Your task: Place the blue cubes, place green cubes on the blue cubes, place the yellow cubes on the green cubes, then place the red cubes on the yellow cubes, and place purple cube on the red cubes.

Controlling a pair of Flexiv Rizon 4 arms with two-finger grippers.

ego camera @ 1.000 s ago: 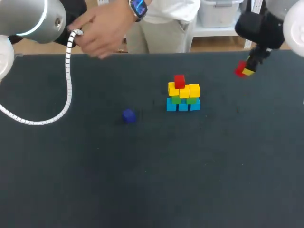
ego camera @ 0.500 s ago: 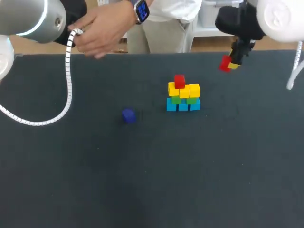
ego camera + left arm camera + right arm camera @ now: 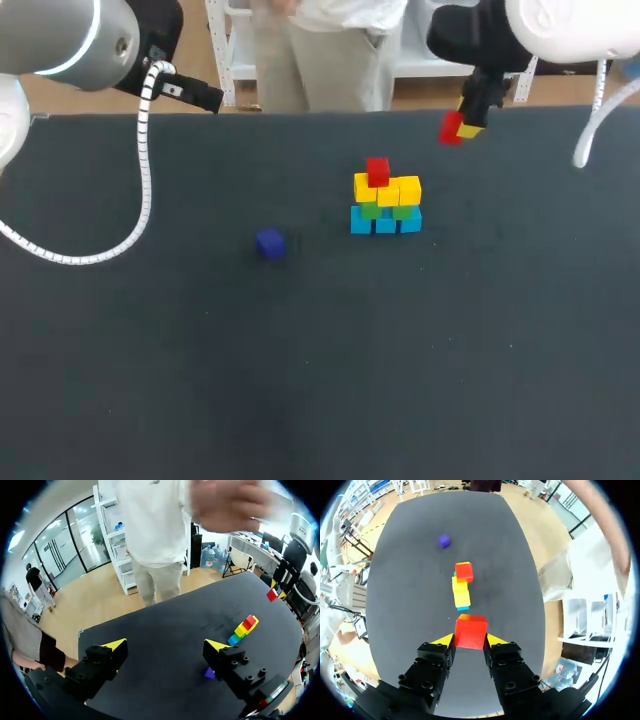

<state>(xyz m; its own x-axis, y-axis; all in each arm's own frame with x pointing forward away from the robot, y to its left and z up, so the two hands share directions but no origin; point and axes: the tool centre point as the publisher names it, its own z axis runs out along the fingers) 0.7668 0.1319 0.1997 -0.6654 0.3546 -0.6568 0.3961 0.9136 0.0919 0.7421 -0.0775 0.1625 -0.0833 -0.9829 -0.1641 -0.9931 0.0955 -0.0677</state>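
Note:
Mid-table stands a stack [image 3: 386, 198]: a row of blue cubes [image 3: 385, 224], green cubes [image 3: 371, 211] on them, yellow cubes [image 3: 389, 190] above, and one red cube [image 3: 377, 171] on top at its left end. A purple cube [image 3: 270, 243] lies alone to the stack's left. My right gripper [image 3: 463, 124] hangs above the table behind and to the right of the stack, shut on a second red cube [image 3: 470, 631]; the stack [image 3: 461, 591] lies ahead of it. My left gripper [image 3: 165, 645] is open and empty at the far left edge, with the stack [image 3: 244, 627] and purple cube [image 3: 209, 673] far off.
A white coiled cable [image 3: 143, 170] hangs from my left arm and loops over the table's left side. The dark table [image 3: 320, 380] stretches bare in front of the stack.
My right arm has carried the red cube leftward and toward the back edge. A person's hand that was by my left arm has pulled away. The stack and purple cube have not moved.

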